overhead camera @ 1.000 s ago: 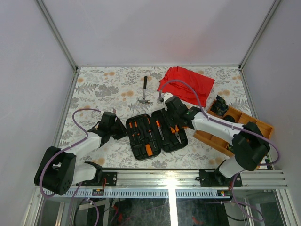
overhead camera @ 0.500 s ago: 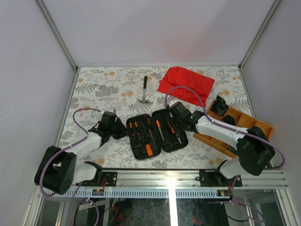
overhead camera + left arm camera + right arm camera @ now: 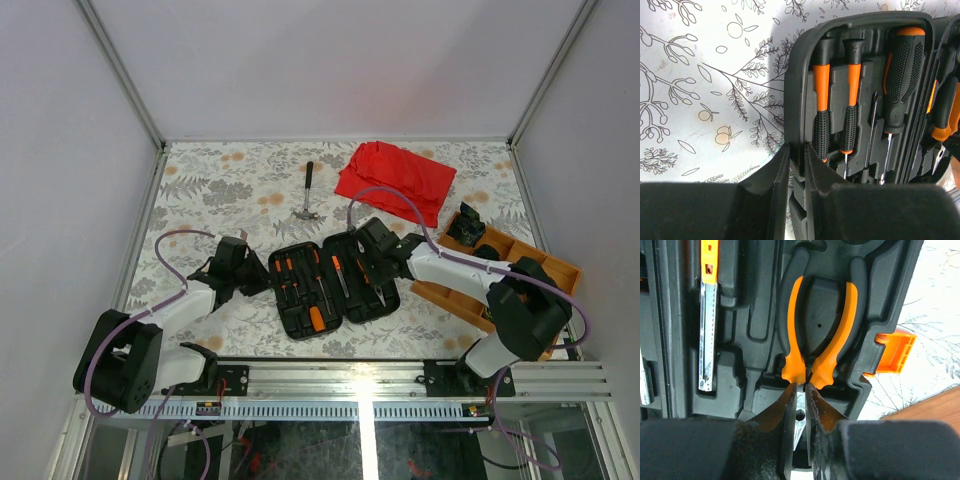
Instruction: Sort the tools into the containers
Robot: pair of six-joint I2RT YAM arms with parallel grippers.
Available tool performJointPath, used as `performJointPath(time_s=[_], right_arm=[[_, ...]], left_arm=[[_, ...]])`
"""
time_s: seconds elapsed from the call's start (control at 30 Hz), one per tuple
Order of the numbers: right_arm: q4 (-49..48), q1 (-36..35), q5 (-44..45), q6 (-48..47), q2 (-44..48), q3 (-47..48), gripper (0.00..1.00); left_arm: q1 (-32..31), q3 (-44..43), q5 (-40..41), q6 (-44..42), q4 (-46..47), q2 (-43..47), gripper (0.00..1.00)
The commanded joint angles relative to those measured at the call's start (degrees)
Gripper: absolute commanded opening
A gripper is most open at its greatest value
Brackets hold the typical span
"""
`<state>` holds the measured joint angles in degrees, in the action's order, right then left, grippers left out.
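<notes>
The black tool case (image 3: 289, 322) lies open near the table's front, with slim black-and-orange screwdrivers (image 3: 821, 100) and a thicker black-handled driver (image 3: 902, 60) in its left half's slots. My left gripper (image 3: 796, 150) is shut on the case's left wall (image 3: 799, 65). Orange-handled pliers (image 3: 817, 325) lie in their moulded slot in the right half. My right gripper (image 3: 800, 392) is nearly shut just over the pliers' metal head. In the top view the left gripper (image 3: 262, 277) is at the case's left edge and the right gripper (image 3: 372, 264) is over its right half.
A hammer (image 3: 308, 195) lies on the floral table behind the case, with a red cloth (image 3: 395, 180) at the back right. A wooden tray (image 3: 520, 262) holding black items sits right of the case. The case's orange latch (image 3: 895, 352) sticks out beside the pliers.
The right gripper's jaws have narrowed over the pliers' head, and the right arm has shifted a little over the case's right half. The left arm has not moved.
</notes>
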<state>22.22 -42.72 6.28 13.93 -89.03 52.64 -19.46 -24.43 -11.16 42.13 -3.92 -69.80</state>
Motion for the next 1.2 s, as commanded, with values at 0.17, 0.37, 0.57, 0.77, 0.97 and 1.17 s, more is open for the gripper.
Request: performJointPath(time_s=[0.17, 0.37, 0.57, 0.77, 0.97, 1.17], right_arm=[[2.74, 0.62, -3.51, -0.4, -9.61, 2.2, 0.06], [2.77, 0.62, -7.5, 0.73, -18.64, 1.73, 0.03], [-0.47, 0.45, -12.35, 2.89, -21.89, 0.48, 0.01], [-0.81, 0.48, -7.25, 2.66, -10.61, -0.09, 0.1], [-2.68, 0.45, -2.53, 1.55, 5.67, 0.37, 0.21], [-1.87, 0.45, -0.26, -0.73, 4.61, 3.75, 0.23]], left_arm=[[-0.61, -0.05, -1.03, -1.85, -1.22, -1.28, 0.05], [-0.7, 0.07, -1.24, -1.96, -0.84, -1.81, 0.06], [-0.71, 0.07, -1.14, -2.14, -1.14, -1.51, 0.05], [-0.72, 0.17, -0.26, -1.82, -1.87, -0.5, 0.05], [-0.66, 0.07, 0.11, -1.48, -2.14, 0.41, 0.05], [-0.69, -0.05, -0.11, -1.53, -1.92, -0.17, 0.06]])
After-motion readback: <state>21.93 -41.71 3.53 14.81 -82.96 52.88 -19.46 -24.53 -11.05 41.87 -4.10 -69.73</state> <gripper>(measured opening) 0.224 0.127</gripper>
